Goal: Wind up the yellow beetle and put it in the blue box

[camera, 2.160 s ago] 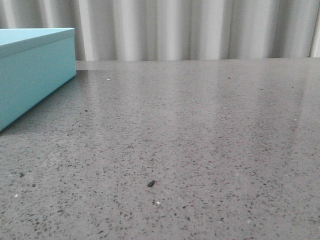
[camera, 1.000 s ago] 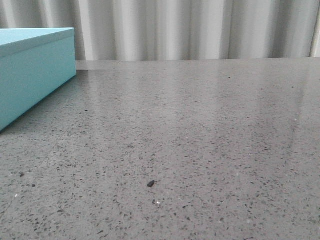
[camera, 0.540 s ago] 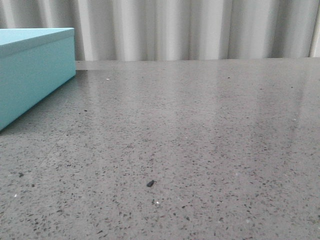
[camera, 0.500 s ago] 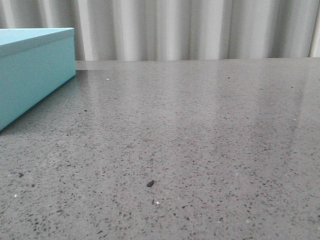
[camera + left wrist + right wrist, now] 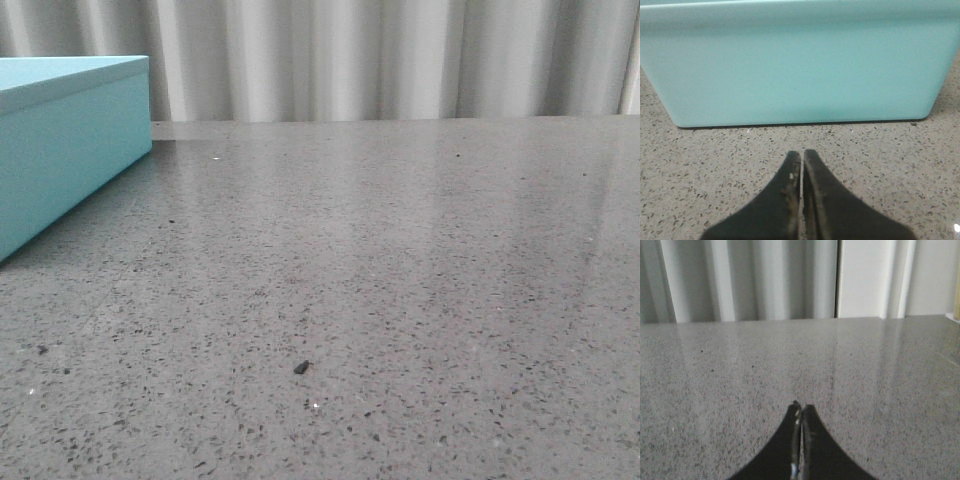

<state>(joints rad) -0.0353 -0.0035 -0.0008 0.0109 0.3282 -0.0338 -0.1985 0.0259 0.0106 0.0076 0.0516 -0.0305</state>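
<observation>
Yellow beetle shows in none of the views; large matte turquoise-blue rectangular box (image 5: 62, 140) sits at ten o'clock on the speckled grey stone table (image 5: 400, 280); black left gripper (image 5: 801, 160) faces its side wall, jaws pressed together, holding nothing; black right gripper (image 5: 800, 411) likewise closed over bare tabletop, facing pleated pale curtain (image 5: 765, 280).

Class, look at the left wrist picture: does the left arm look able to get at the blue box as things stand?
Probably yes. The left claw, shut and empty, faces the blue box side-on, with only bare table between them. Nothing blocks the way.
</observation>
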